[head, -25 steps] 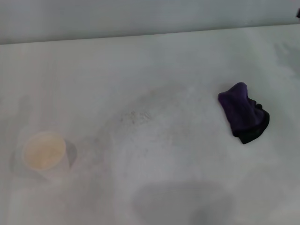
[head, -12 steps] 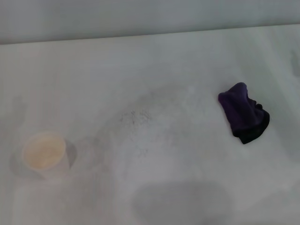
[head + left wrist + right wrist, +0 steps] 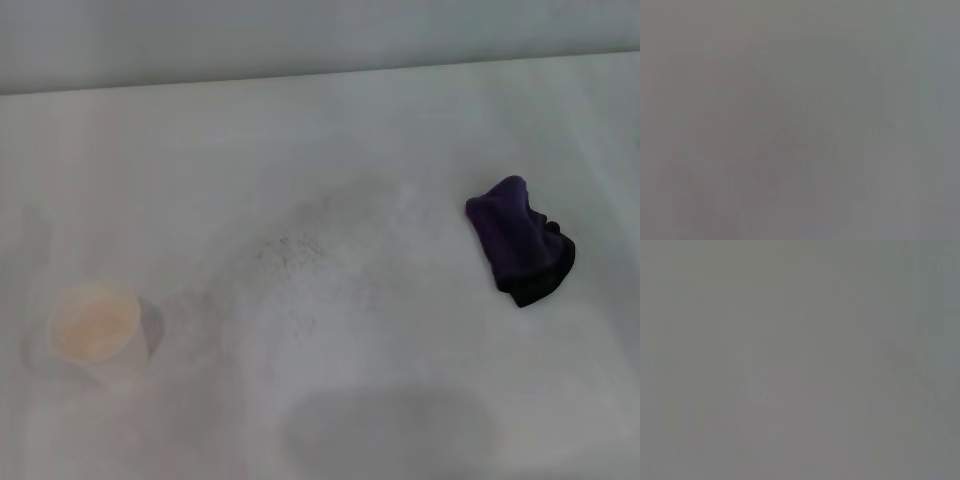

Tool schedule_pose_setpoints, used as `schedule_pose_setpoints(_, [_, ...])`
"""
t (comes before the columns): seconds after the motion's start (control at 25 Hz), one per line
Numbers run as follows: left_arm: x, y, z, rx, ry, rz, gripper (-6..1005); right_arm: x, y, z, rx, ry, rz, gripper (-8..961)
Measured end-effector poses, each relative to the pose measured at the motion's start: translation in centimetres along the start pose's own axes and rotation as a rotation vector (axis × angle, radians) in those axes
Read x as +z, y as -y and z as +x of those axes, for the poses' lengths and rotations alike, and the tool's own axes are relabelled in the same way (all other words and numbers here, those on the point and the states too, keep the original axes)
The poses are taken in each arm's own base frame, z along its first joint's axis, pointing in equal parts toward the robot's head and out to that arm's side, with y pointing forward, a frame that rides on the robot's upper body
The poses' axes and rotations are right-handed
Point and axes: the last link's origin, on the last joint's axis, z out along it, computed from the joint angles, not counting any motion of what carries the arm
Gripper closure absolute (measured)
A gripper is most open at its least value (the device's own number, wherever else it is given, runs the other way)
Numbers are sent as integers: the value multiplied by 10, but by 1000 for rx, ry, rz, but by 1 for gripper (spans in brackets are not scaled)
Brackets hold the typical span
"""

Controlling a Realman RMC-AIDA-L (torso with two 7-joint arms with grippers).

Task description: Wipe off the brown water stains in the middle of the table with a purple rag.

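Here we see the purple rag [image 3: 519, 241] lying on the right side of the table [image 3: 330, 140], a dark purple crumpled lump with a blackish edge along its nearer right side. It sits bunched rather than spread flat, and nothing touches it.

Toward the middle of the table we find only a faint grey speckled smudge [image 3: 288, 248], well apart from the rag. We cannot make out a brown water stain anywhere on the white surface. On the left side stands a white cup [image 3: 96, 331] with a pale tan round inside, far from both the rag and the smudge. A soft grey shadow [image 3: 388, 428] lies on the table's near edge, below the middle.

As for the arms, neither one shows in the head view: we see no gripper over the table. Both wrist views give us only a flat grey field with nothing to pick out, so we cannot tell how either arm is posed or whether its jaws are parted or closed.
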Motion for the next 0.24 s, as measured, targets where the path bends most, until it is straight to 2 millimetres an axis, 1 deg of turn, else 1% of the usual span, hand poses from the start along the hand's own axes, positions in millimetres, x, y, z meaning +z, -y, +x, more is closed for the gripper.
schedule_pose_setpoints(0.04, [-1, 1, 0, 1, -1, 1, 122, -1, -1, 0, -10, 10, 7, 435])
schedule_pose_setpoints(0.24, [-4, 3, -1, 7, 2, 3, 122, -4, -4, 1, -22, 23, 9, 435])
